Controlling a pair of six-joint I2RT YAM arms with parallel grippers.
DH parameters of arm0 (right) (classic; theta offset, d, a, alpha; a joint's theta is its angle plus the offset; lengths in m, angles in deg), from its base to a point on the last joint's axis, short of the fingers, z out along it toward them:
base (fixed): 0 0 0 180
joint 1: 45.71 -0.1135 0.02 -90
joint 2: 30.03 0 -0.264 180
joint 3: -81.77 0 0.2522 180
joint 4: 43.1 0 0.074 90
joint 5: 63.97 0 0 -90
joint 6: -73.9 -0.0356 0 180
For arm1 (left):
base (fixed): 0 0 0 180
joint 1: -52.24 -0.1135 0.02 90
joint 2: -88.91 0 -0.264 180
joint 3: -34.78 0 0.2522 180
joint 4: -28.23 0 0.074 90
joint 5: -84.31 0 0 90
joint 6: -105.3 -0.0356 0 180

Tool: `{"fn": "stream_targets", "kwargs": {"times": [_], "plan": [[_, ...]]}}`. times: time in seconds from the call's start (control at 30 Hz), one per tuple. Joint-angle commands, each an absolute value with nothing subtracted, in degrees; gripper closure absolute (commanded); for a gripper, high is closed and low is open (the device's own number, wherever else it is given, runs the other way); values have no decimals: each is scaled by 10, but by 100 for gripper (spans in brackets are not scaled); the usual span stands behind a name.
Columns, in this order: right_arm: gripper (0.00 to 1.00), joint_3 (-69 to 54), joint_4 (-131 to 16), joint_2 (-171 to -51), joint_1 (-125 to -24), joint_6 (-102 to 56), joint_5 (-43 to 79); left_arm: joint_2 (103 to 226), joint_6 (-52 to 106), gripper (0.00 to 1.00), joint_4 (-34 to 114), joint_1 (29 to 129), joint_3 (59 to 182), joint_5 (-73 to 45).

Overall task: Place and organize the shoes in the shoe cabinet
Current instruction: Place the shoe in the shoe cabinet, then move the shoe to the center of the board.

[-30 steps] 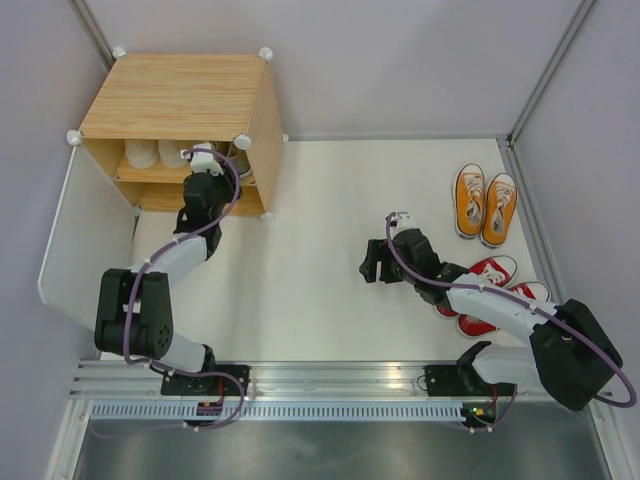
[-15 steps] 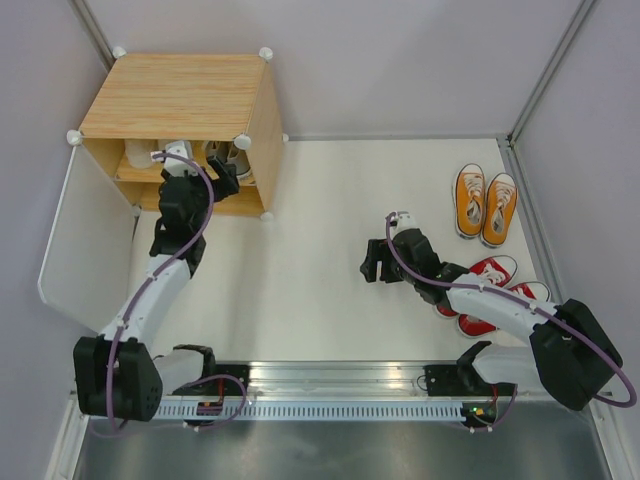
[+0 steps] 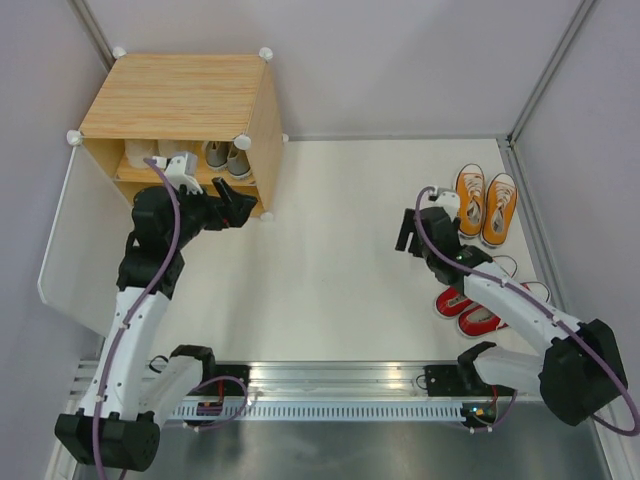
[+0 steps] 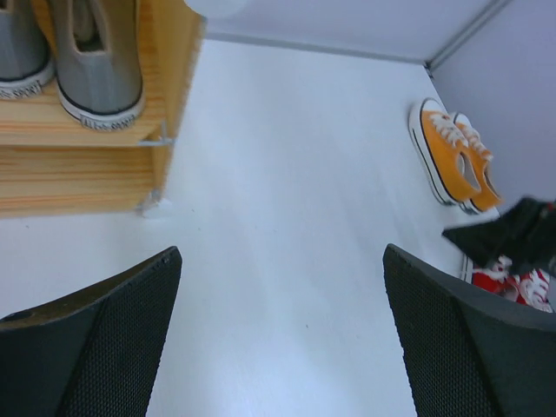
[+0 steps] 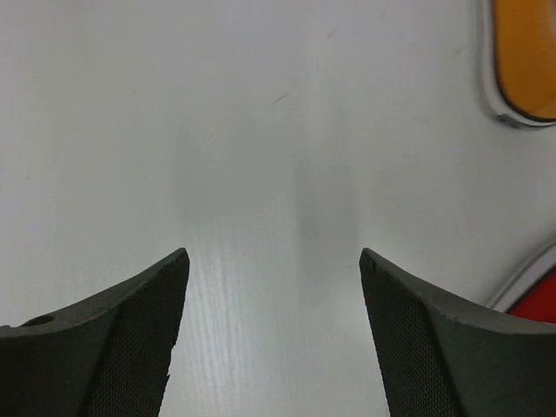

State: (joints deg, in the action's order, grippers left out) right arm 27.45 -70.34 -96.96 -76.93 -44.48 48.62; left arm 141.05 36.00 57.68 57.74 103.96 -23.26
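At 10 o'clock the light-wood shoe cabinet [image 3: 175,95] holds grey sneakers [image 3: 225,158] on its middle shelf [image 4: 69,139]. The left pincer [image 3: 240,208] in front stands wide, empty. The right pincer [image 3: 408,232], wide and empty too, hovers near orange sneakers [image 3: 485,205] at 2 o'clock.

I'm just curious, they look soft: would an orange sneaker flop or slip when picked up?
Likely light: the orange sneakers look like thin canvas. The upper would probably squash under pinching; the white rubber sole should stay stiffer. Flat-soled, so unlikely to roll.
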Motion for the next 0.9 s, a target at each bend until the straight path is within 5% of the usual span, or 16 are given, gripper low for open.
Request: {"fn": "stream_targets", "kwargs": {"times": [0.0, 0.17, 0.23, 0.37, 0.87], "plan": [[17, 232, -749, -967, -694, -476, 547, 1387, 336, 1, 648, 577, 1025, -336], [16, 170, -754, -1023, -622, -457, 585, 1330, 365, 1, 580, 580, 936, -342], [17, 142, -747, -1045, -588, -441, 595, 1302, 352, 9, 565, 580, 914, -332], [20, 95, -744, -1108, -528, -419, 590, 1292, 324, 1, 609, 610, 937, -272], [30, -61, -732, -1368, -402, -367, 488, 1271, 290, 1, 655, 631, 943, -156]]}}
